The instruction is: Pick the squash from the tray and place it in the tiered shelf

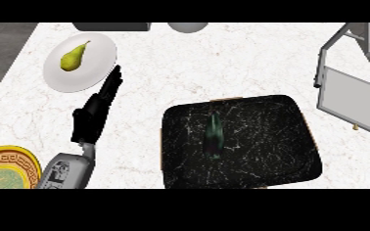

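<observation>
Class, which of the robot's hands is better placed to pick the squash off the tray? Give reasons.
Probably left. The left hand shows open, just left of the tray, where the squash lies. The right hand is out of view, though the shelf stands at the right.

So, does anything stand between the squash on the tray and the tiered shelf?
Nothing visible does. The squash lies on the dark tray, and only a strip of counter separates the tray from the tiered shelf at the right.

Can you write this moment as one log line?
squash: lying on tray | left hand: open, holding nothing | right hand: not in view
</observation>
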`<action>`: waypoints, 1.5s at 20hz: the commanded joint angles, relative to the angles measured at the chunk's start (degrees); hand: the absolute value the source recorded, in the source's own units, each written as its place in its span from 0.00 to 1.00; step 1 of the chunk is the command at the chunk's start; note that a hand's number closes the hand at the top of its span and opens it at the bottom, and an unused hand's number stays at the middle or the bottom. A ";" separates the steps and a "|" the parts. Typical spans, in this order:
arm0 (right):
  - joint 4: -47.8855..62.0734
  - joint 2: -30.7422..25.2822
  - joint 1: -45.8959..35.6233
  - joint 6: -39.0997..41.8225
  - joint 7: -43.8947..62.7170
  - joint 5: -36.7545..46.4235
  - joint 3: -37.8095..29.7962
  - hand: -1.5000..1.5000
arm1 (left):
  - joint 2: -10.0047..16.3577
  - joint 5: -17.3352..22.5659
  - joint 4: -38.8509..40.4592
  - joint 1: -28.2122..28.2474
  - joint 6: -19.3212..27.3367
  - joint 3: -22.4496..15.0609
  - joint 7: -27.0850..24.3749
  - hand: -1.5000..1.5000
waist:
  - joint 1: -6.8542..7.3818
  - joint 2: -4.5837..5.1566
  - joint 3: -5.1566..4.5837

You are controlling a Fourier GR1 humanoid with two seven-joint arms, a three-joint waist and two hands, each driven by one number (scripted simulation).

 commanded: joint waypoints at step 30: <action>7.92 -5.67 7.10 -20.37 -2.27 -17.13 -11.97 0.00 | -1.83 -2.42 -5.19 5.04 -2.46 1.13 -0.06 0.50 | -0.54 -0.36 -0.01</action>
